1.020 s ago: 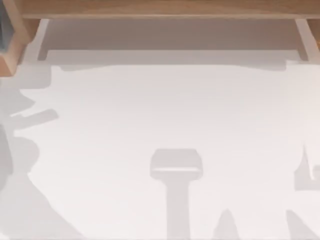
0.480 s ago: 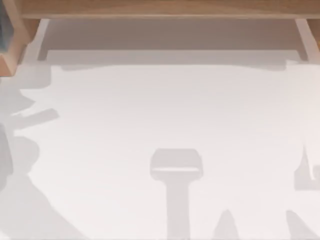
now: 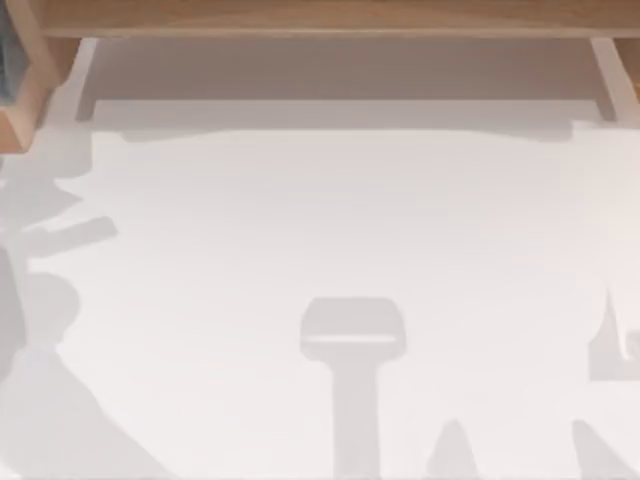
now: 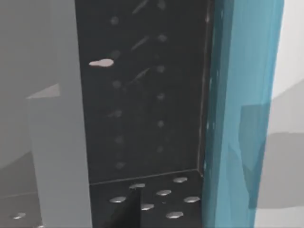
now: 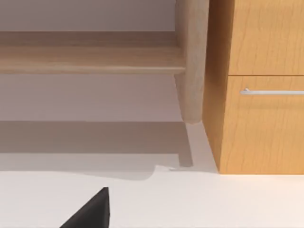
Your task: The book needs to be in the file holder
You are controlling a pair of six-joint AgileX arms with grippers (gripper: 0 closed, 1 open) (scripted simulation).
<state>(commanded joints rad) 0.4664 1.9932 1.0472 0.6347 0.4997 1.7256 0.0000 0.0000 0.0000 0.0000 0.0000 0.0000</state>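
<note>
1. Up against the dark perforated holder: the teal, flat, upright book (image 4: 240,118) stands with its face along the edge of the black perforated metal file holder (image 4: 147,95), apparently touching it. I can't tell whether it sits inside a compartment or just beside the outer wall.
2. The holder's back wall and floor both carry rows of round holes. A plain grey flat panel (image 4: 57,142) stands upright on the holder's other side, opposite the book.
3. Left gripper (image 4: 130,209): a dark tip of it shows low in the left wrist view, over the holder's perforated floor and apart from the book. I can't tell whether the claw is wide, narrow or holding anything.
4. Top view: a thin teal sliver (image 3: 5,60) sits at the far left edge beside a slanted light wooden piece (image 3: 28,95). I can't confirm that it is the book.
5. Right gripper (image 5: 90,211): a black tip of it shows over the white table (image 5: 213,199), well apart from anything. Claw state: cannot tell.
6. The right wrist view faces a light wooden shelf (image 5: 90,59) with a rounded post, and an orange-brown wooden drawer cabinet (image 5: 266,123) with a slim silver bar handle (image 5: 273,91).
7. The white tabletop in the top view carries soft grey shadows (image 3: 352,340) at centre, left and right.
</note>
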